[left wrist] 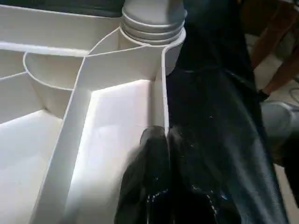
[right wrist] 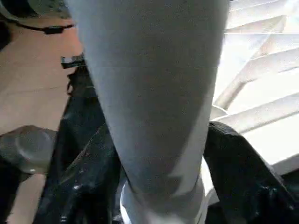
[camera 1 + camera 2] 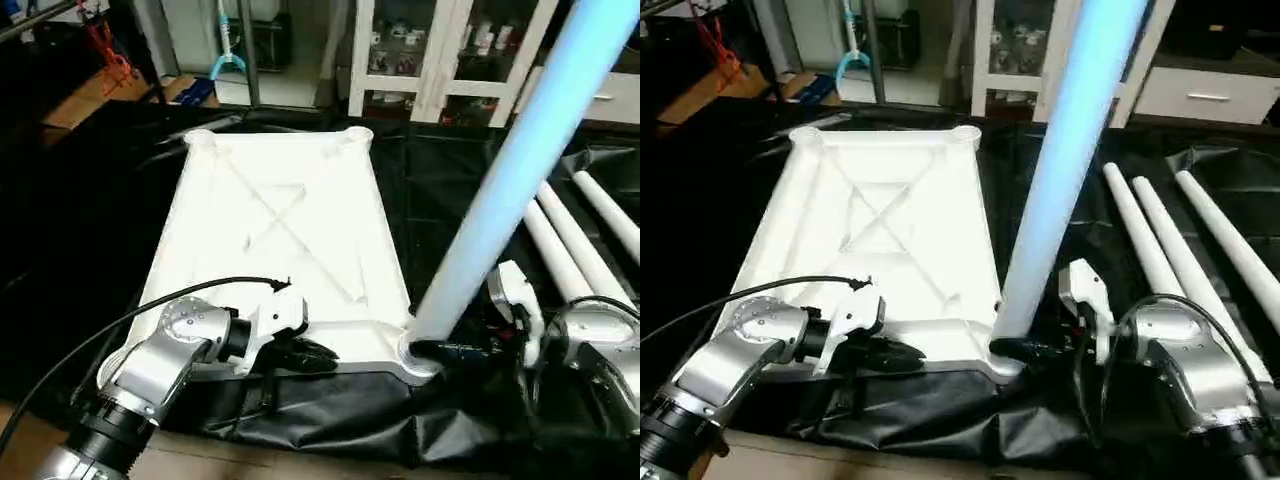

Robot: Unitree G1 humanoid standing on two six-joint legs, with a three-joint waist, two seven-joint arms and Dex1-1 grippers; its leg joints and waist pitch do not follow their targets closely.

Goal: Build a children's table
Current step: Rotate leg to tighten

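Tabletop [image 3: 290,230] is laid upside down on black sheeting [image 3: 330,420] over a raised table, so that its X-ribbed underside and round corner sockets are presented upward. One leg [image 3: 520,170] is stood upright in the near right corner socket [image 3: 415,358], apparently for screwing in. The left hand [image 3: 310,352], its fingers [image 1: 154,154] pressed together, is set against the near rim of the top, just beside that socket, probably to steady the top against turning. The right hand [image 3: 1025,350] is placed around the base of the leg, one dark finger on either side; whether the leg is actually pinched cannot be told. Three spare legs [image 3: 1180,250] are laid side by side on the sheeting to the right, within reach.
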